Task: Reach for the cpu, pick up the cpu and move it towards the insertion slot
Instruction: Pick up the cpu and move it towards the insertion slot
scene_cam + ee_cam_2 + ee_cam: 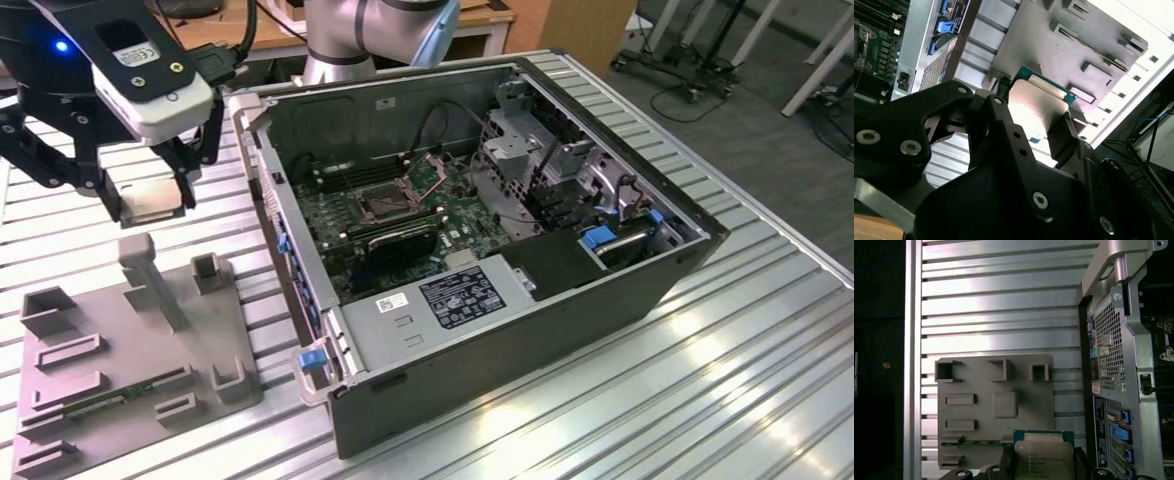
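Cpu (1044, 459) sits clamped between the gripper (144, 200) fingers (1069, 137), lifted clear of the grey tray (134, 370). In ext. view it's at upper left of frame, above the tray's upper end and left of the case (534, 290), w/ the arm's black wrist over it. First wrist view has the chip at bottom centre, silvery top w/ green edge, tray behind it and case wall at right. Second wrist view shows the chip mid-frame, fingers closed on its two opposite sides. Slot (378, 203) lies inside the open case, centre of ext. view, on the green board, well apart from the chip. A memory stick (127, 388) rests in the tray's lower part. All stand on a ribbed metal table (694, 380).
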